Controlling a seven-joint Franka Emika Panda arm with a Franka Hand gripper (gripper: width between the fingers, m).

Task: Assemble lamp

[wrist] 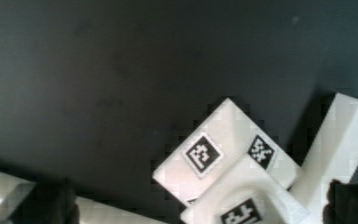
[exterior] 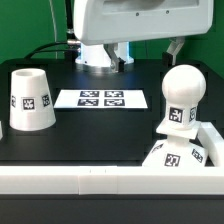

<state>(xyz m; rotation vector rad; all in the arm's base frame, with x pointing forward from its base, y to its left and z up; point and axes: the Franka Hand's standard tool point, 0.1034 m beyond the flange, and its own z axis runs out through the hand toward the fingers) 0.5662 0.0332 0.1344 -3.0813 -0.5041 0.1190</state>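
The white cone shade [exterior: 30,100] stands on the black table at the exterior view's left. The round bulb [exterior: 181,92] stands upright on its neck on the tagged base [exterior: 178,152] at the exterior view's right, by the white wall. The arm [exterior: 120,30] hangs at the back; its gripper's fingers show at the top of the exterior view. In the wrist view the gripper [wrist: 202,205] is open and empty, with dark fingers [wrist: 51,202] wide apart. A white tagged part [wrist: 220,152], probably the base, lies below them at a distance.
The marker board [exterior: 100,98] lies flat at the table's middle back. A low white wall [exterior: 90,181] runs along the front edge and shows in the wrist view [wrist: 345,140] as a white strip. Green backdrop stands behind.
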